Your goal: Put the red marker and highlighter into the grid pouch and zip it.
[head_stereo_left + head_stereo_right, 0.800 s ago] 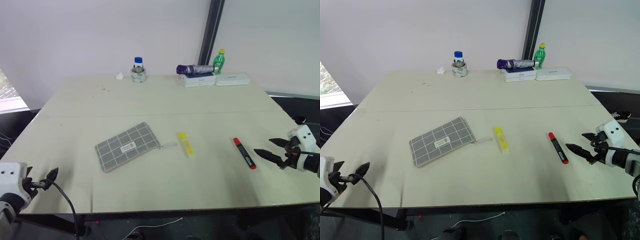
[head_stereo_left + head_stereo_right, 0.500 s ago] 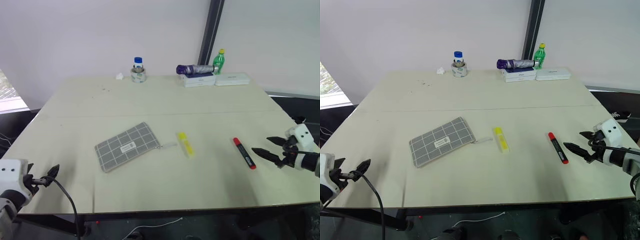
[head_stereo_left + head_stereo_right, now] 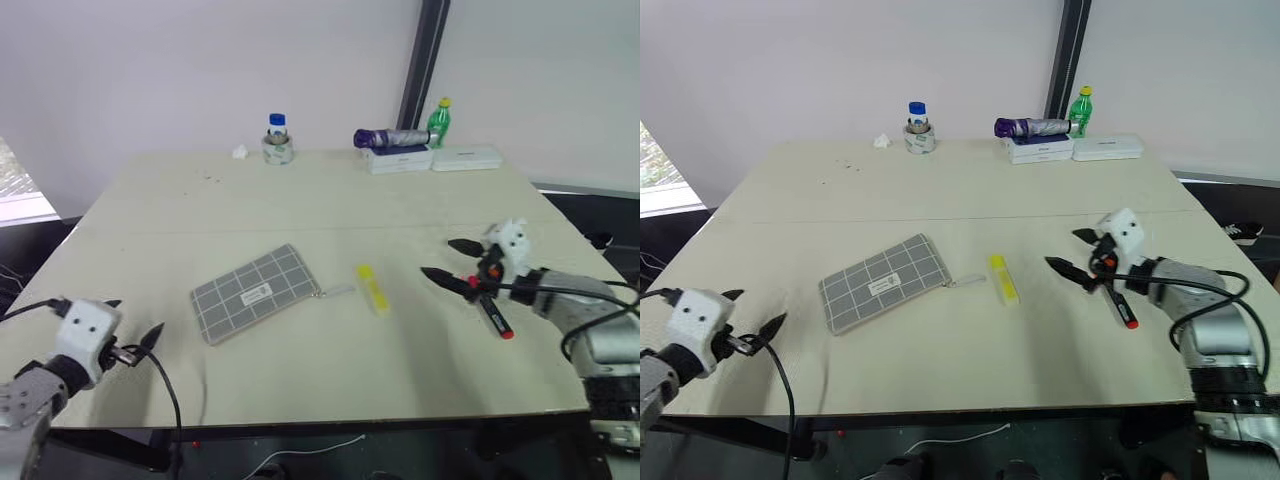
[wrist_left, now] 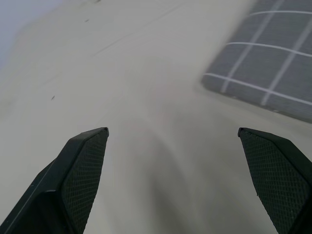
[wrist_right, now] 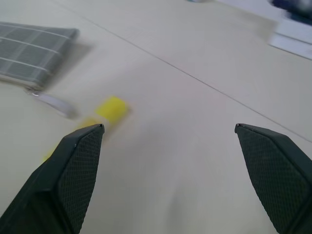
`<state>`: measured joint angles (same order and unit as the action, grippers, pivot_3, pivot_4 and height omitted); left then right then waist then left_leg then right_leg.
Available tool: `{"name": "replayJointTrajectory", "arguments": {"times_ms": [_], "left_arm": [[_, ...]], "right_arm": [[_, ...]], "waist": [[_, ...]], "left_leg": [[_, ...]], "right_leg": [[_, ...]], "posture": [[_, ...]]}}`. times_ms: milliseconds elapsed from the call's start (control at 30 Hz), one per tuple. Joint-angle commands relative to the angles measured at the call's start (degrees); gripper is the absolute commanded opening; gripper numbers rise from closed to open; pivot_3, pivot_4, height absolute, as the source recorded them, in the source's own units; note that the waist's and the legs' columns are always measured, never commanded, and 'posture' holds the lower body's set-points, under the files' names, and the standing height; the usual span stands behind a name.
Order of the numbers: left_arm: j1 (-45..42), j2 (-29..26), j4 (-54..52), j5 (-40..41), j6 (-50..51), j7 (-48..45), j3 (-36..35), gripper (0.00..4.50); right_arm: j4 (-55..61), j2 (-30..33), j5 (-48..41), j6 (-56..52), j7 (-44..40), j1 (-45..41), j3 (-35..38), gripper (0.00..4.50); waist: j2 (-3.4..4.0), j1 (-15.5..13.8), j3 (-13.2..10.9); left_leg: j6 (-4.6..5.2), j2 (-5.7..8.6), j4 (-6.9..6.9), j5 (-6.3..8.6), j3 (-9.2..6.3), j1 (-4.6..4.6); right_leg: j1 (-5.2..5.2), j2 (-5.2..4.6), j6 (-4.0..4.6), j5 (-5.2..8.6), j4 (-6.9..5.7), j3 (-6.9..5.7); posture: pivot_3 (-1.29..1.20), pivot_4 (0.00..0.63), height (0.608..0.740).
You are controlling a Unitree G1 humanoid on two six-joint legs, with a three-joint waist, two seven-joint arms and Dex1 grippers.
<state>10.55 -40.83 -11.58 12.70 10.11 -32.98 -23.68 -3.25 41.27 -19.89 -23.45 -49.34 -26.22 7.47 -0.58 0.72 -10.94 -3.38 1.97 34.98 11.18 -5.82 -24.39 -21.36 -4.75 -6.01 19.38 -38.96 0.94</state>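
Observation:
The grid pouch [image 3: 255, 293] lies flat left of the table's middle, its zipper pull toward the yellow highlighter [image 3: 371, 288] just to its right. The red marker [image 3: 497, 320] lies further right, its far end hidden under my right hand. My right gripper [image 3: 440, 258] hovers open over the table between highlighter and marker, holding nothing; its wrist view shows the highlighter [image 5: 111, 108] and pouch [image 5: 34, 53] ahead of its fingers [image 5: 78, 165]. My left gripper [image 3: 135, 318] is open and empty near the front left edge, with a pouch corner [image 4: 273, 63] ahead of it.
Along the far edge stand a blue-capped jar on a tape roll [image 3: 277, 140], a folded purple umbrella [image 3: 392, 138] on a white box, a green bottle [image 3: 438, 122] and a white case [image 3: 465, 158]. The table's front edge [image 3: 380, 415] runs close below my left hand.
My right gripper has swung left from beyond the marker to a spot between marker and highlighter. My left gripper has moved right, onto the table and toward the pouch. Both stay open.

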Motion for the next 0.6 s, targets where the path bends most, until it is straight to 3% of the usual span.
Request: {"name": "replayJointTrajectory", "arguments": {"times_ms": [33, 233, 333, 600], "left_arm": [[-1.83, -2.77, 3.12, -4.05, -5.99, -1.81, 1.60, 4.50], [-3.99, -7.07, 11.06, -11.14, -16.51, -4.18, 6.91, 4.50], [-5.97, -8.73, 15.09, -14.86, -22.14, -5.10, 10.46, 4.50], [-11.15, -8.98, 22.17, -17.68, -30.09, -5.10, 14.43, 4.50]], "right_arm": [[3.76, -2.72, 1.76, -2.86, 3.56, -2.76, -3.66, 3.20], [2.68, -9.17, 6.03, -7.00, 9.04, -8.54, -10.76, 0.04], [-0.60, -13.29, 10.34, -5.01, 10.33, -11.65, -16.19, 0.04], [-18.87, -25.55, 18.08, 0.00, 17.33, -21.75, -21.73, 0.04]], "waist": [[0.00, 0.02, 0.00], [0.02, 0.21, -0.01], [0.02, 0.32, -0.01], [0.04, 0.32, -0.01]], "left_leg": [[0.00, 0.00, 0.00, 0.00, -0.01, -0.01], [0.00, 0.01, -0.06, 0.00, 0.01, -0.02], [0.00, -0.01, -0.14, 0.00, 0.00, -0.01], [-0.02, 0.06, -0.17, -0.02, 0.00, 0.04]], "right_leg": [[-0.02, 0.00, 0.00, 0.00, 0.00, 0.00], [-0.08, -0.02, 0.00, -0.01, 0.00, 0.03], [-0.13, 0.04, -0.13, -0.09, 0.00, 0.02], [-0.13, 0.09, -0.18, -0.12, -0.09, -0.07]], "posture": [[0.00, 0.150, 0.737], [0.00, 0.150, 0.737], [0.00, 0.150, 0.737], [0.00, 0.150, 0.737]]}}
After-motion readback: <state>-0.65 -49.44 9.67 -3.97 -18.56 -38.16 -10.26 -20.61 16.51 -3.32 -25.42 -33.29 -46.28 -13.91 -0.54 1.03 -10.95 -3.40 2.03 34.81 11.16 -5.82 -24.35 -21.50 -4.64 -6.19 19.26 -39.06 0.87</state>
